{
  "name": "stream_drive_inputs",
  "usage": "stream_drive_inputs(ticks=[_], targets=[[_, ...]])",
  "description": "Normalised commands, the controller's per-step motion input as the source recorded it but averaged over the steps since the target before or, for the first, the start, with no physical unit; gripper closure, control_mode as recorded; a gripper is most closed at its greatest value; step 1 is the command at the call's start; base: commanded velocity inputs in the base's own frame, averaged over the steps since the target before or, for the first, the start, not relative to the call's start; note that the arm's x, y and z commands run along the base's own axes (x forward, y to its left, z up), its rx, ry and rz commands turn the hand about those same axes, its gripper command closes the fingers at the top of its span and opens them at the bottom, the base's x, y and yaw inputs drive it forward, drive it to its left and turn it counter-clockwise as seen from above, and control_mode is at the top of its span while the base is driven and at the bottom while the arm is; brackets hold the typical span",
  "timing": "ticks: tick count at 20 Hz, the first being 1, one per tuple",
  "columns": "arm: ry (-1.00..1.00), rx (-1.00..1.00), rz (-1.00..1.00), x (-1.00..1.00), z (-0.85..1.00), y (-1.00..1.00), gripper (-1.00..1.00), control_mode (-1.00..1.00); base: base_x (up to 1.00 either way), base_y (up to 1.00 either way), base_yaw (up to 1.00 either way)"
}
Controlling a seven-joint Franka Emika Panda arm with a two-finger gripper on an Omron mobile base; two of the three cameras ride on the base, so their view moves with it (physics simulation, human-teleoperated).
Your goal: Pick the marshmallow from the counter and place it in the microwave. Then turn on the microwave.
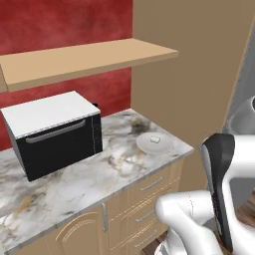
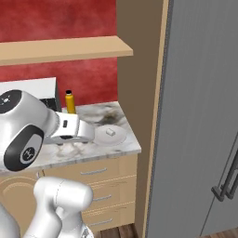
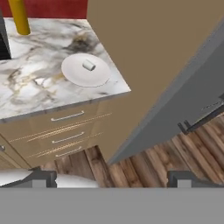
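Step in hand, as I judge it: the approach, nothing picked up yet. My gripper [image 3: 109,178] is empty, tips spread wide apart at the bottom of the hand view, hanging out over the wood floor [image 3: 144,164] in front of the drawers [image 3: 65,131], not above the counter [image 3: 39,87].

The marshmallow [image 3: 89,65] sits ahead of me and a bit to the left, lying on the white plate [image 3: 74,76] near the counter's corner, well apart from my tips. Yellow bottle [image 3: 19,17] stands further ahead-left, w/ the black box w/ white top [image 1: 55,134] left of that.

Next move, I reckon: swing fwd over the plate, centre the tips either side of the lump, drop, close gently; it's small & soft.

Pose: arm folded back near the base, elbow high, wrist tipped so the hand looks down and fwd at the counter edge.
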Motion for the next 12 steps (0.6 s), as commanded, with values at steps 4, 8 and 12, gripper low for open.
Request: stream_drive_inputs(ticks=[4, 8, 12], targets=[[0.0, 0.06, 0.01, 0.25, -0.32, 0.09, -1.0, -1.0, 0.0, 0.0, 0.0], [0.0, 0.03, 0.05, 0.33, -0.23, 0.11, -1.0, -1.0, 0.0, 0.0, 0.0], [0.0, 0.0, 0.07, 0.29, -0.12, 0.09, -1.0, -1.0, 0.0, 0.0, 0.0]])
